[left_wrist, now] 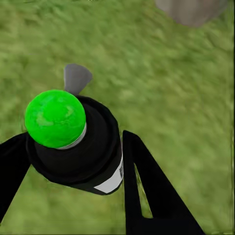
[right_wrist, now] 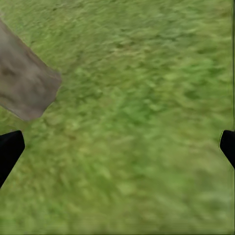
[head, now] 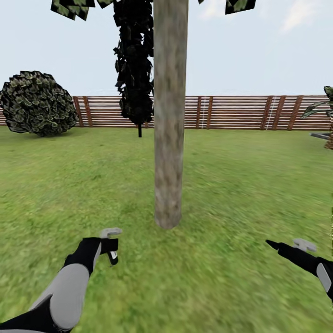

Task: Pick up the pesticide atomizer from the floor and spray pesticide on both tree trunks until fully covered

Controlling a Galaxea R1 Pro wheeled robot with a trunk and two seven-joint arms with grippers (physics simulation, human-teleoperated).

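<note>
The left gripper (left_wrist: 73,161) pinches a black spray bottle (left_wrist: 83,147) with a green cap (left_wrist: 55,118) and grey nozzle between its fingers, low over the grass (head: 240,185). The right gripper (right_wrist: 117,147) hangs with fingers spread wide and empty. A thick tree trunk (head: 169,115) stands just ahead, between the two arms, with a slatted fence (head: 231,112) behind.

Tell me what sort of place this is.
A fenced garden, most likely: green lawn all around, a brown slatted wooden fence at the back, and a thick bare tree trunk straight ahead, with a round shrub nearby.
</note>
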